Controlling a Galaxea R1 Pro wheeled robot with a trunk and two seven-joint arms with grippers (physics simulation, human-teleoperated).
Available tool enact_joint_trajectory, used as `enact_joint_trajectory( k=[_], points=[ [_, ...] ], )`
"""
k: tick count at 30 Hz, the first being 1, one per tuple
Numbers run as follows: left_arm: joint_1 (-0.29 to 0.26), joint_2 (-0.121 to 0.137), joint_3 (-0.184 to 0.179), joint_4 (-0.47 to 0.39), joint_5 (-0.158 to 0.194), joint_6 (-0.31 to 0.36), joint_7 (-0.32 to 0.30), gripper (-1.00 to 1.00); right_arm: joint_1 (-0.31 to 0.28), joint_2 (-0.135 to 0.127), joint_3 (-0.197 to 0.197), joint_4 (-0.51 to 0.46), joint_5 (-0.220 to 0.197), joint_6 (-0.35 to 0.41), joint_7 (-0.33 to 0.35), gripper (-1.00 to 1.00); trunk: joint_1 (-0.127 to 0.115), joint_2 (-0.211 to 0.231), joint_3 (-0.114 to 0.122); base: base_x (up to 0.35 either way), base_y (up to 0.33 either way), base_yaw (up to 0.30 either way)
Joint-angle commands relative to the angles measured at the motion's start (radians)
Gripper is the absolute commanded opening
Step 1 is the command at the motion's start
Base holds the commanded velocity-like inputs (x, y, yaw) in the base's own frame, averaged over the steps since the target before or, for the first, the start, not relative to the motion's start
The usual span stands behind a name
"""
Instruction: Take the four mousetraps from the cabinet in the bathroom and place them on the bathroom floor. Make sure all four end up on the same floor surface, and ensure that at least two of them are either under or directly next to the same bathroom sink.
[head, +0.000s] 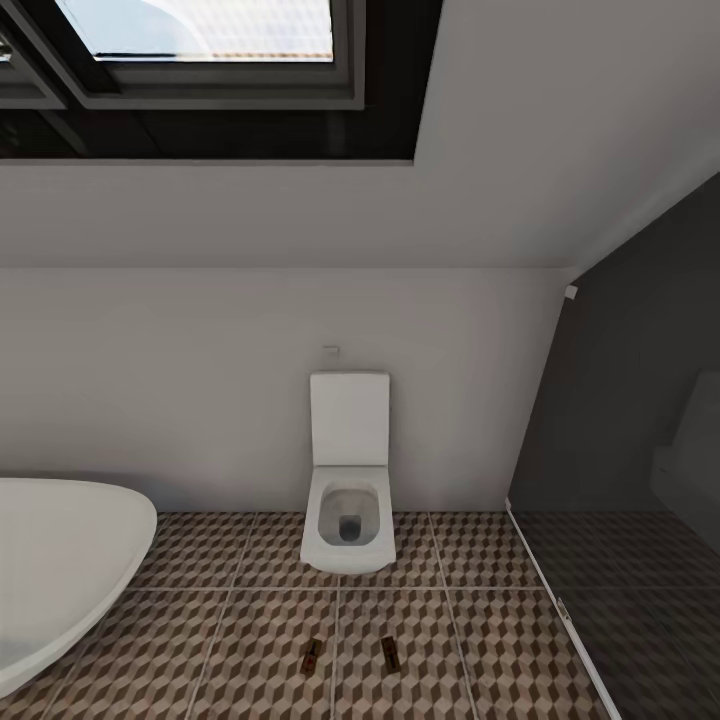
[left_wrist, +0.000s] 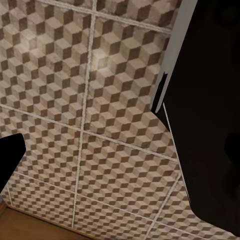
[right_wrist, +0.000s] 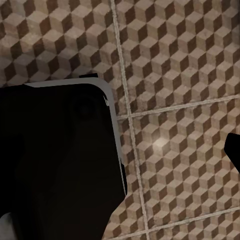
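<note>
- Head view, room: white wall under a sloped ceiling, dark-framed skylight (head: 205, 45) at the top.
- Toilet (head: 348, 500): square, white, lid upright against the wall, bowl open, standing on the bathroom floor (head: 250, 640).
- Mousetraps: two small brown boards with dark metal parts lie flat on the floor in front of the toilet, one (head: 312, 657) to the left of a grout line, the other (head: 389, 653) to the right of it; near each other, not touching, each well inside its own tile.
- Bathtub (head: 60, 560): oval, white, smooth rim curving in from the left edge, apart from the traps.
- Shower area (head: 640, 600): darker grey-tinted tiles and dark wall to the right, bounded by a pale strip running diagonally across the floor.
- Open room: bare patterned tile lies between tub, toilet and shower strip.
- Left wrist view: cube-pattern tile (left_wrist: 100, 100), pale grout lines, a black body with a light edge, a strip of orange-brown wood (left_wrist: 25, 225) at one corner.
- Right wrist view: same tile (right_wrist: 175, 75), a black rounded body with a grey rim.
- Tools: dark shapes only at the frame edges; cannot tell how far either is open, nor whether it holds anything.
</note>
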Motion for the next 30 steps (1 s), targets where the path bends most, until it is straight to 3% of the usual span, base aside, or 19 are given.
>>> enact_joint_trajectory(
  k=[1, 30],
  points=[
    [-0.001, 0.0, -0.009, 0.0, 0.007, 0.004, 0.002, 1.0, -0.001, 0.0, 0.009, 0.0, -0.007, -0.002, -0.003, 1.0, 0.001, -0.002, -0.002, 0.0, 0.0, 0.0],
    [-0.001, 0.0, -0.009, 0.0, 0.007, 0.004, 0.002, 1.0, -0.001, 0.0, 0.008, 0.0, -0.007, -0.002, -0.003, 1.0, 0.001, -0.002, -0.002, 0.0, 0.0, 0.0]
  ],
)
